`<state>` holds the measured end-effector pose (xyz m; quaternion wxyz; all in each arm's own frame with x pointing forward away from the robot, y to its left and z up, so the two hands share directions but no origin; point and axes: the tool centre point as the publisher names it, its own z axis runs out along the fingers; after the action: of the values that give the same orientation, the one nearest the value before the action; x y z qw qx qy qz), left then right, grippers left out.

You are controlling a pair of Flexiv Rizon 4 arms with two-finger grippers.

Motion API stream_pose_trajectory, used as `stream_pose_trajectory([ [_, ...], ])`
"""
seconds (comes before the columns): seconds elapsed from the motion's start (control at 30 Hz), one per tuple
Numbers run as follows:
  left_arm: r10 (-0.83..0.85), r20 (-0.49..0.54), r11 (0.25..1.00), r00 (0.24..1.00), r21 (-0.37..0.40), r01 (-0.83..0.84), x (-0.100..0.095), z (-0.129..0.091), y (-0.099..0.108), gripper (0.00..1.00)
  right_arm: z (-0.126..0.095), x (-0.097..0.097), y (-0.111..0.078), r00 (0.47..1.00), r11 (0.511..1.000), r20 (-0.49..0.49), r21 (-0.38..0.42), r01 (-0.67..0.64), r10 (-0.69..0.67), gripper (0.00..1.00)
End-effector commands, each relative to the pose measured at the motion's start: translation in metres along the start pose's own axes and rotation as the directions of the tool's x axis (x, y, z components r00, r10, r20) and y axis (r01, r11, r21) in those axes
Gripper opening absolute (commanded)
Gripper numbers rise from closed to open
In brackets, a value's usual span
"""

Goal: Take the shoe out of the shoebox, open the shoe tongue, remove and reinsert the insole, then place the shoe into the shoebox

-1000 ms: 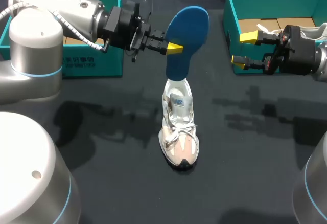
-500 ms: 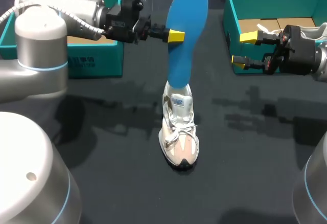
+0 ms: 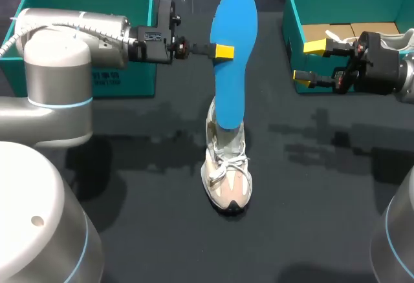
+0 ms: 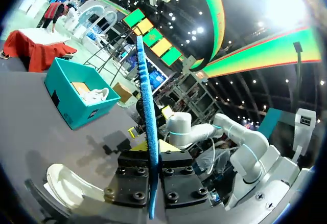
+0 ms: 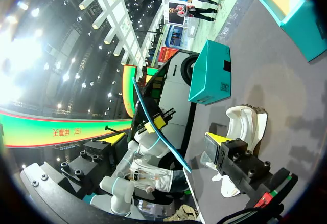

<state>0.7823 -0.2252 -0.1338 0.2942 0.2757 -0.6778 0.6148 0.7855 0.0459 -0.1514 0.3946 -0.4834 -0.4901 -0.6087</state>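
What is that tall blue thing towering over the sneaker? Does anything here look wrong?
Only that stands out: the blue insole is almost upright, pinched at its edge by the left hand, with its lower end at the opening of the shoe. It looks odd, but it seems deliberate. Nothing looks spilled or damaged.

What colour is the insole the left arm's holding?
The insole is bright blue; the head view shows it best.
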Motion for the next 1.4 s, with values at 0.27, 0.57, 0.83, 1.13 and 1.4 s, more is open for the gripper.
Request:
stream_pose_trajectory([
  [0.27,-0.655,-0.039,0.754,0.754,-0.092,0.65,0.001,0.005,0.006,0.0,0.0,0.0,-0.001,1.0,1.0,0.003,0.001,-0.001,0.001,1.0],
  [0.57,-0.725,-0.04,0.688,0.687,-0.056,0.723,-0.009,0.01,0.016,0.0,0.0,0.0,-0.001,1.0,1.0,0.003,0.001,-0.001,0.001,1.0],
  [0.83,-0.735,-0.05,0.677,0.676,-0.028,0.735,-0.016,0.012,0.018,0.0,-0.007,0.012,0.005,0.984,0.997,0.177,0.079,0.017,-0.031,1.0],
  [1.13,-0.737,-0.077,0.672,0.671,0.022,0.74,-0.024,0.017,0.016,0.0,-0.005,0.038,0.011,0.903,0.986,0.427,0.167,-0.026,-0.049,1.0],
  [1.4,-0.751,-0.103,0.65,0.653,0.065,0.757,-0.028,0.019,0.013,0.0,0.006,0.065,0.014,0.721,0.966,0.688,0.232,-0.113,-0.081,1.0],
])
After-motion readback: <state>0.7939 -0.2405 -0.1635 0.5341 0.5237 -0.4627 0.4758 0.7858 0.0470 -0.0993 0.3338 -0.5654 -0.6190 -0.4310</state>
